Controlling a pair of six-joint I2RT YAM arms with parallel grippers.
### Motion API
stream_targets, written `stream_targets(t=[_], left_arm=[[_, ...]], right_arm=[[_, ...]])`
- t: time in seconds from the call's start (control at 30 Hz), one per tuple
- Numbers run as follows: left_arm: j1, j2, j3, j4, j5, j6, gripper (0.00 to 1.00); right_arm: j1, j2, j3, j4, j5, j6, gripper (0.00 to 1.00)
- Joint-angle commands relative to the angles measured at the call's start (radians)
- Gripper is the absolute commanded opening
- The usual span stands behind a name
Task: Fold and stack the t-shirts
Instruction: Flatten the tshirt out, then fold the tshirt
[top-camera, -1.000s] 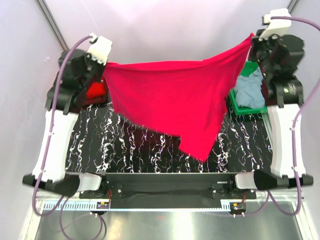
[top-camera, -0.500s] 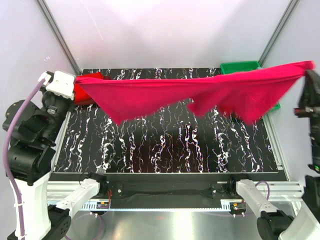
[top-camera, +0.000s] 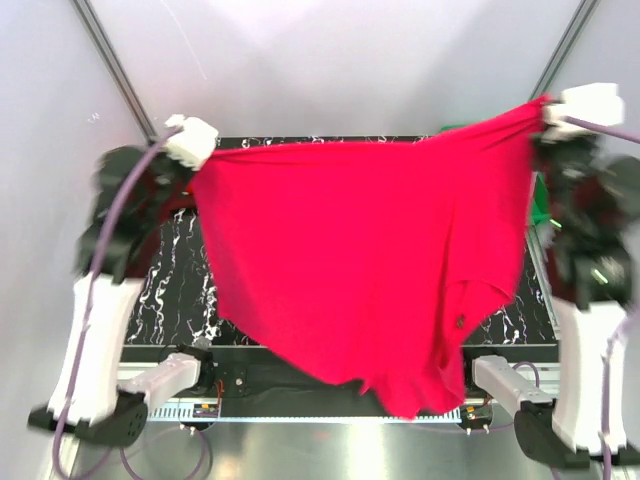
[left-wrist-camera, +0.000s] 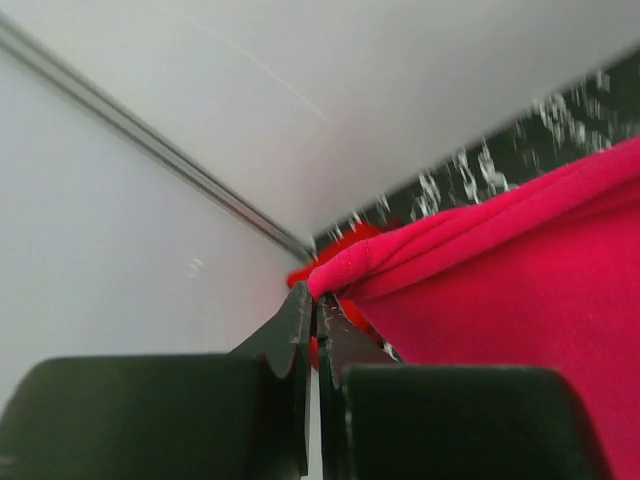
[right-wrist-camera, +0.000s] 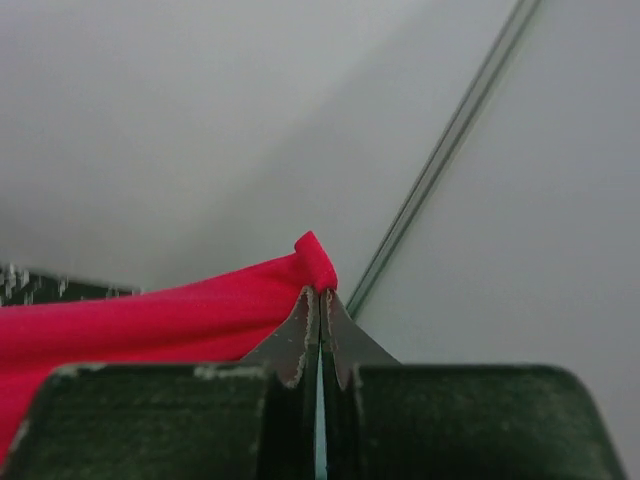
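A large crimson t-shirt (top-camera: 370, 260) hangs spread in the air between my two grippers and covers most of the table in the top view. My left gripper (top-camera: 198, 160) is shut on its upper left corner, and my right gripper (top-camera: 540, 118) is shut on its upper right corner. The shirt's lower end droops past the near edge of the table. In the left wrist view the gripper (left-wrist-camera: 318, 300) pinches a rolled edge of the t-shirt (left-wrist-camera: 520, 270). In the right wrist view the gripper (right-wrist-camera: 321, 295) clamps a small fold of the t-shirt (right-wrist-camera: 150, 320).
The black, white-veined table (top-camera: 170, 270) shows only at the left and right of the hanging cloth and in a thin strip behind it. A sliver of the green tray (top-camera: 541, 205) peeks out beside the right arm. More red cloth (left-wrist-camera: 352, 234) lies at the table's back left corner, near the wall's metal post (left-wrist-camera: 150, 150).
Both arms have swung back in. The shirt, stretched as a low band across the back of the table half a second ago, now hangs as a broad sheet reaching the near edge.
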Motion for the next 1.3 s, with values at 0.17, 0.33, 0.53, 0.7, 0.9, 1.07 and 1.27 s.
stream_targets(t=[0.17, 0.33, 0.53, 0.7, 0.9, 1.07, 1.27], left_arm=[[0.08, 0.418, -0.261, 0.059, 0.061, 0.024, 0.0], [0.1, 0.776, -0.103, 0.044, 0.05, 0.005, 0.0], [0.125, 1.191, 0.305, -0.011, 0.016, -0.044, 0.0], [0.131, 1.318, 0.526, -0.022, -0.017, -0.084, 0.0], [0.134, 1.332, 0.498, 0.052, -0.059, -0.111, 0.05], [0.134, 1.347, 0.497, 0.083, -0.082, -0.159, 0.09], [0.134, 1.362, 0.515, 0.11, -0.096, -0.191, 0.09]], right_arm=[[-0.013, 0.261, -0.573, 0.346, -0.087, -0.07, 0.0], [-0.021, 0.686, -0.494, 0.424, -0.14, -0.032, 0.0], [-0.023, 1.109, -0.029, 0.322, -0.134, 0.01, 0.0], [-0.021, 1.338, 0.337, 0.253, -0.127, 0.045, 0.0], [-0.007, 1.521, 0.575, 0.207, -0.12, 0.067, 0.0], [0.017, 1.576, 0.614, 0.208, -0.128, 0.066, 0.0], [0.036, 1.569, 0.606, 0.211, -0.121, 0.083, 0.0]])
